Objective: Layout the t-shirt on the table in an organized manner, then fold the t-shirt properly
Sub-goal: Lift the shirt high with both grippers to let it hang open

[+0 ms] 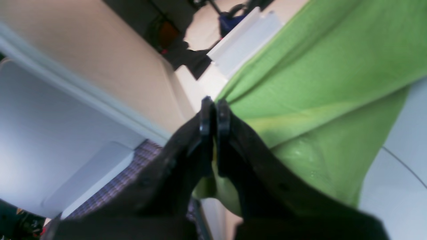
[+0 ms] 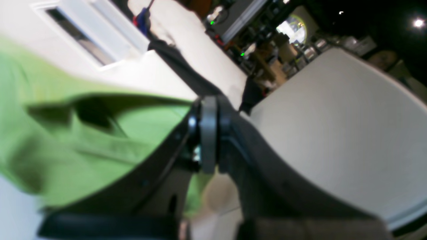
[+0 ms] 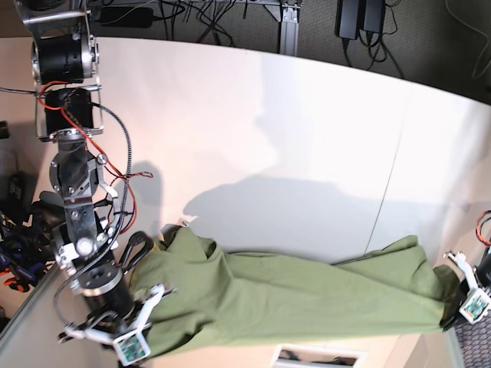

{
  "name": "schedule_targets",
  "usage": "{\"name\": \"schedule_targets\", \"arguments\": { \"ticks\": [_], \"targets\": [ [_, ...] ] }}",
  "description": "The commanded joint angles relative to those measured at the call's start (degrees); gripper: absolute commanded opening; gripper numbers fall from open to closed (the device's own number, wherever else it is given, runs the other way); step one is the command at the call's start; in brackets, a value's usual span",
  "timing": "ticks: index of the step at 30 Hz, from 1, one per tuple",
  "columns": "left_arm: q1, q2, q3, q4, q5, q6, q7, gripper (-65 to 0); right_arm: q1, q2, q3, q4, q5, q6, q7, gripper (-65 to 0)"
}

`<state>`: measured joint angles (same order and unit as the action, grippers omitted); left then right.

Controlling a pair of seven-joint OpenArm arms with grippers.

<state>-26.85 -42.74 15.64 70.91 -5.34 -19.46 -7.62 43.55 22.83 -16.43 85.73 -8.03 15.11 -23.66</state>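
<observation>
The olive-green t-shirt [image 3: 291,295] is stretched into a long, wrinkled band along the near side of the white table [image 3: 268,115], with its shadow falling on the tabletop behind it. My right gripper [image 3: 149,287], on the base view's left, is shut on one bunched end. The right wrist view shows that gripper [image 2: 208,133] with jaws pressed together and green t-shirt cloth [image 2: 83,143] beside them. My left gripper [image 3: 447,303], on the base view's right, is shut on the other end. In the left wrist view its closed jaws [image 1: 214,115] pinch the t-shirt fabric [image 1: 317,83].
A thin dark seam [image 3: 391,184] crosses the tabletop on the right. A grey-white panel [image 3: 318,355] sits at the near edge below the shirt. Cables and black power bricks [image 3: 360,15] lie beyond the far edge. Red wires [image 3: 123,172] hang off the right arm.
</observation>
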Motion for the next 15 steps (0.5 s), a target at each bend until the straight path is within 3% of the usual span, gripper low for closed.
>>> {"name": "schedule_targets", "arguments": {
  "ticks": [1, 7, 11, 15],
  "targets": [
    [-2.6, -1.1, -0.8, 0.5, -0.4, 1.1, -0.9, -65.0, 3.8, 0.5, 0.6, -0.7, -0.5, -0.9, 1.2, -65.0],
    [-6.7, -1.1, -0.8, 0.3, -0.4, 1.8, 1.0, -65.0, 12.7, 0.7, 0.6, -10.3, -0.3, 0.6, 2.5, -65.0],
    [-8.9, -1.1, -0.8, 0.3, -0.5, 9.1, 1.7, -65.0, 16.2, 1.3, 0.6, -14.5, 2.0, 2.9, 3.8, -65.0],
    [-12.7, -1.0, -0.8, -1.0, -1.6, 10.9, 3.6, -65.0, 18.9, 1.2, 0.6, -17.0, 2.6, 2.9, 4.9, -65.0]
  ]
}}
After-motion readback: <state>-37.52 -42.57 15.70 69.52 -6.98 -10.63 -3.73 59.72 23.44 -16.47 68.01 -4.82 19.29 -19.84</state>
